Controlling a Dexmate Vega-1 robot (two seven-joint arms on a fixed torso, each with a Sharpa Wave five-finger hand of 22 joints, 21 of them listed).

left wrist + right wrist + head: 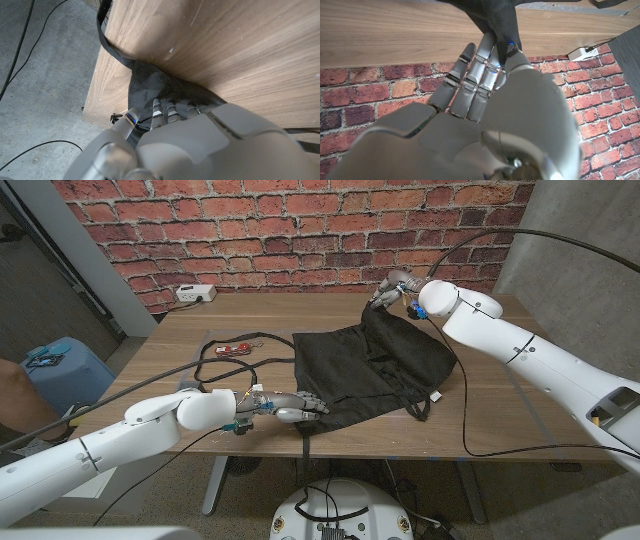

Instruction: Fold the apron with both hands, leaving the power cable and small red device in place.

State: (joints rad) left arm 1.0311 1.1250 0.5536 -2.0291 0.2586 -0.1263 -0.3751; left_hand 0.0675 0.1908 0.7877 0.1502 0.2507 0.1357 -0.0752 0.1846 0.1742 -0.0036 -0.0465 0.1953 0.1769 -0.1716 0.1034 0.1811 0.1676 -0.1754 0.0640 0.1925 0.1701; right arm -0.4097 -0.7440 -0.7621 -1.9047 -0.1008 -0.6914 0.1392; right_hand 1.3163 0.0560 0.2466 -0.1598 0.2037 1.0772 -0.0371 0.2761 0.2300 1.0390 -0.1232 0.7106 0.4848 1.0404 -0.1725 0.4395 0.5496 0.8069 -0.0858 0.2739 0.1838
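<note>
A black apron (375, 370) lies spread on the wooden table (500, 420). My left hand (285, 404) is at the apron's near left corner by the table's front edge. In the left wrist view its fingers (161, 107) lie on the bunched black cloth (147, 82). My right hand (392, 288) holds the far corner lifted off the table, so the cloth rises in a peak. In the right wrist view its fingertips (487, 47) pinch the black cloth (495, 15). A black apron strap (222, 365) loops left of the apron, with the small red device (232, 350) beside it.
A white power strip (195, 293) sits at the table's back left by the brick wall. A blue bin (60, 365) stands on the floor to the left. An apron strap (107, 40) hangs over the front edge, and another loop (420, 408) lies at the near right.
</note>
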